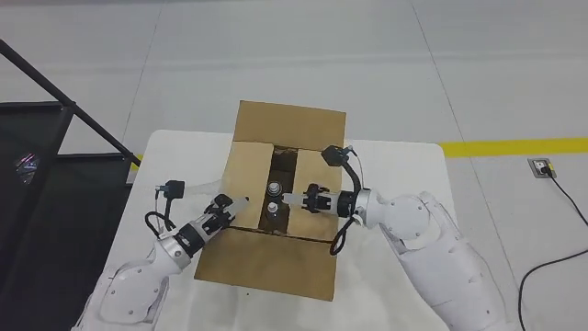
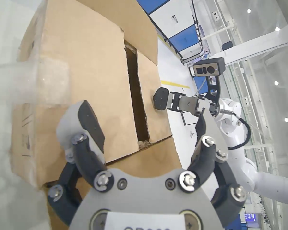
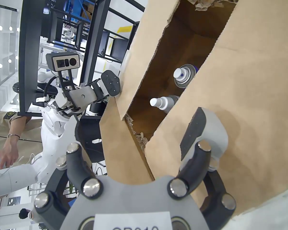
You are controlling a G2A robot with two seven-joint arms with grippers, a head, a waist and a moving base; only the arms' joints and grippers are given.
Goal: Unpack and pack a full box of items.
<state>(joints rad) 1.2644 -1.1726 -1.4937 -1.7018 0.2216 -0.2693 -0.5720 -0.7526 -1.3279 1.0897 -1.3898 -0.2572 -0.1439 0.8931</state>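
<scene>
Hidden: half-raised flaps cover most of the inside of the box (image 1: 276,257). Through the gap I can make out the tops of a spray can (image 3: 184,74) and a white bottle (image 3: 161,102), their bodies lost in the dark.
Box: brown cardboard, on the white table (image 1: 404,161), between the two arms.
Left gripper (image 2: 146,128): jaws spread wide, empty, at the left flap.
Right gripper (image 1: 292,199): spread too, holding nothing. One pad lies over the right flap; the other fingertip I can't make out.
Around: black shelving (image 3: 31,48) beyond the table, a yellow line (image 1: 514,147) on the floor.
Views: the right wrist view looks down into the gap; from the left wrist view it is a dark slit.
</scene>
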